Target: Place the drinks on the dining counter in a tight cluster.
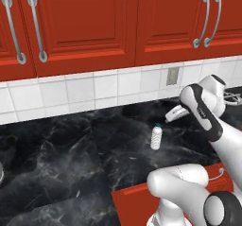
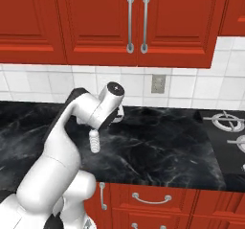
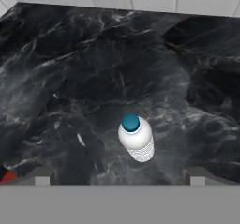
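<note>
One of the drinks, a white bottle with a teal cap point(image 1: 156, 137) point(image 2: 94, 142) point(image 3: 136, 137), stands upright on a black marbled counter point(image 1: 71, 154) under red wall cabinets. My gripper point(image 3: 119, 177) hovers above and a little to the right of it, open, with the fingertips point(image 3: 43, 175) wide apart and nothing between them. In the left base view the hand point(image 1: 174, 112) hangs up and to the right of the bottle. The dining counter is out of view.
A white tiled wall with an outlet point(image 1: 173, 76) point(image 2: 158, 84) backs the counter. Stove burners point(image 2: 228, 123) lie at the far right. Red drawers point(image 2: 153, 199) front the counter below. Bare black top surrounds the bottle.
</note>
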Tool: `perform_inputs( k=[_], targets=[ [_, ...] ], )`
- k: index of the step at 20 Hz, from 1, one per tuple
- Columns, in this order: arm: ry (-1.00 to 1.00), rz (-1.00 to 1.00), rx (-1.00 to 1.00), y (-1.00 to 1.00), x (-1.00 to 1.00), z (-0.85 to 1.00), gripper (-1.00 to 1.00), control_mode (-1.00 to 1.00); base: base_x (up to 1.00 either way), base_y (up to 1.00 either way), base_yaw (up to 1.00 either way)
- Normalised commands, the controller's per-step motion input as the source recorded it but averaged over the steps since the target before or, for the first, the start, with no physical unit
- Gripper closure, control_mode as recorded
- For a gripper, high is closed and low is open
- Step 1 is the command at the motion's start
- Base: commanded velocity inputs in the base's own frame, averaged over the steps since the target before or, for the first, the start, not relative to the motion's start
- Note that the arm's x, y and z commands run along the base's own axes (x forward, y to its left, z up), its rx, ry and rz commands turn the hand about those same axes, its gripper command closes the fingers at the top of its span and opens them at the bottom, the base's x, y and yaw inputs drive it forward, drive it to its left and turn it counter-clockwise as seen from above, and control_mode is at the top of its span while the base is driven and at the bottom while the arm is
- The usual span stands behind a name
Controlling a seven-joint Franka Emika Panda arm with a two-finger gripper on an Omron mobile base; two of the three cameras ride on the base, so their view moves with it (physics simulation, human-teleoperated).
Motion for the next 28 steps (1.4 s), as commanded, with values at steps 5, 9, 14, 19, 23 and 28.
perform_inputs(
  k=[5,9,14,19,23,28],
  targets=[
    [-0.04,0.25,0.04,-0.13,0.57,-0.09,-1.00,-1.00,0.00,0.00,0.00],
    [-0.11,0.17,0.00,-0.03,0.25,-0.01,-1.00,-1.00,0.00,0.00,0.00],
    [-0.14,0.29,0.00,-0.20,0.00,-0.01,-1.00,-1.00,0.00,0.00,0.00],
    [-0.22,0.24,0.02,-0.07,-0.06,-0.29,-1.00,-1.00,0.00,0.00,0.00],
    [-0.27,0.15,0.11,0.00,-0.13,-0.64,-1.00,-1.00,0.00,0.00,0.00],
    [-0.21,0.13,0.09,0.00,-0.22,-0.31,-1.00,-1.00,0.00,0.00,0.00]
  ],
)
